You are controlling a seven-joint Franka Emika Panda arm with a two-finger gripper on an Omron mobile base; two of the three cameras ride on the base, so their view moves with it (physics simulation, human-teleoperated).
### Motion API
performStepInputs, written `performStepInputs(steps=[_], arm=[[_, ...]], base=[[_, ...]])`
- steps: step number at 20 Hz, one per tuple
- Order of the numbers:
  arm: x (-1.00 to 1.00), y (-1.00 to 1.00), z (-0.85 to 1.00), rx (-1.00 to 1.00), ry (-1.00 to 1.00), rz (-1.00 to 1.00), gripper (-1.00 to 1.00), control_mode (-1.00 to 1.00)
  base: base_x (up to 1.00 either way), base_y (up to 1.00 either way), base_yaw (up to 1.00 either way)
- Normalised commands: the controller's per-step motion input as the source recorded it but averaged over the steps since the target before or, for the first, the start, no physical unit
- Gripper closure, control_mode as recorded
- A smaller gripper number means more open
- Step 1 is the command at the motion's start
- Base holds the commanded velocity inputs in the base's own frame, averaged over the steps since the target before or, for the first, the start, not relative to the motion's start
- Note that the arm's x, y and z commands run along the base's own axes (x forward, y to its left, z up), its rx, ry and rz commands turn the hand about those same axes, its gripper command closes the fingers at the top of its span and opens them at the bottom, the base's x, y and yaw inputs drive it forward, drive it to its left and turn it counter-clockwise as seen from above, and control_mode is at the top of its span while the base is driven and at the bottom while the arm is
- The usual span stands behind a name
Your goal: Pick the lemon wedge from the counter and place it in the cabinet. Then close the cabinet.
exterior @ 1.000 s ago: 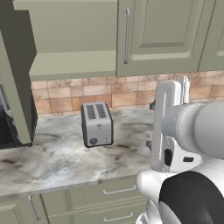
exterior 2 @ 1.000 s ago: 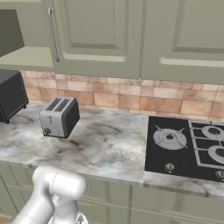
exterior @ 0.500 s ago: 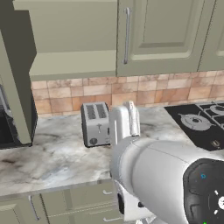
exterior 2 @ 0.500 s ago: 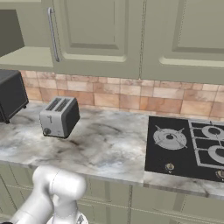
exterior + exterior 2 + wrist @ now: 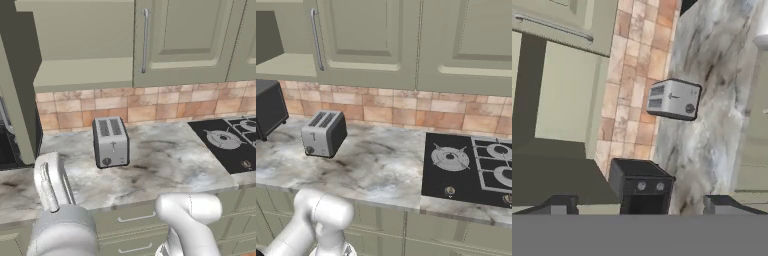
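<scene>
The lemon wedge is out of view. The marbled counter (image 5: 165,165) (image 5: 381,165) runs below the olive-green cabinet (image 5: 80,50) (image 5: 276,42). The cabinet's left bay stands open onto a plain shelf, and its right door with the metal bar handle (image 5: 145,40) is closed. My gripper (image 5: 641,205) is open, with nothing between its dark fingertips (image 5: 559,204). The rolled hand view looks along the counter (image 5: 722,100) toward the toaster and the open cabinet (image 5: 562,90). In the left base view my white arm (image 5: 60,220) sits low at the front left, in front of the counter's edge.
A silver toaster (image 5: 111,142) (image 5: 323,132) (image 5: 673,99) stands near the tiled wall. A black microwave (image 5: 268,107) (image 5: 641,185) sits left of it. The black stovetop (image 5: 227,142) (image 5: 471,165) fills the counter's right end. Green drawers (image 5: 130,220) run below the counter.
The arm has swung from the right side of the left base view across the middle to the lower left. The toaster and counter have not moved, and the gripper stays open.
</scene>
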Motion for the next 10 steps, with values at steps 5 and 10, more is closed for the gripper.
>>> performStepInputs(steps=[5, 10], arm=[[0.04, 0.75, -0.06, -0.18, -0.32, 0.00, -1.00, -1.00], [0.53, 0.64, 0.00, -0.12, -0.17, 0.00, -1.00, -1.00]], base=[[0.00, 0.00, 0.00], [0.00, 0.00, 0.00]])
